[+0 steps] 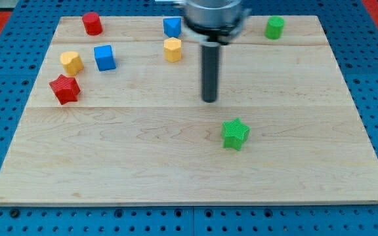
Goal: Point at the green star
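The green star [235, 134] lies on the wooden board [143, 164], right of centre and toward the view's bottom. My tip [210, 100] is the lower end of the dark rod that comes down from the view's top centre. It stands a short way up and to the left of the green star, with a gap of bare wood between them. Nothing touches the star.
Along the view's top: a red cylinder [92, 23], a blue block [172, 26], a yellow block [172, 50] and a green cylinder [275, 27]. At the left: a yellow block [71, 62], a blue cube [104, 57] and a red star [65, 88].
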`<action>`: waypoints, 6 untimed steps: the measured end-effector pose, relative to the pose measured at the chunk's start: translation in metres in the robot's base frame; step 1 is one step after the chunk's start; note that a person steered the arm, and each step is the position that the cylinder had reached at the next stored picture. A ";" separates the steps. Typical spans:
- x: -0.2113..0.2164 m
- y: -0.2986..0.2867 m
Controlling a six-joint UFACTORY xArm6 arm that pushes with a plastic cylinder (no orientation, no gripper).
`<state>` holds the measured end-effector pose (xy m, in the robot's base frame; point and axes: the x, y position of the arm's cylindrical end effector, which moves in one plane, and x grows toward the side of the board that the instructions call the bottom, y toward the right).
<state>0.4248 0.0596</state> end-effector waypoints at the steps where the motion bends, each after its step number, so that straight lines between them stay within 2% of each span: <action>1: 0.017 0.019; 3: 0.045 0.085; 6: 0.053 0.084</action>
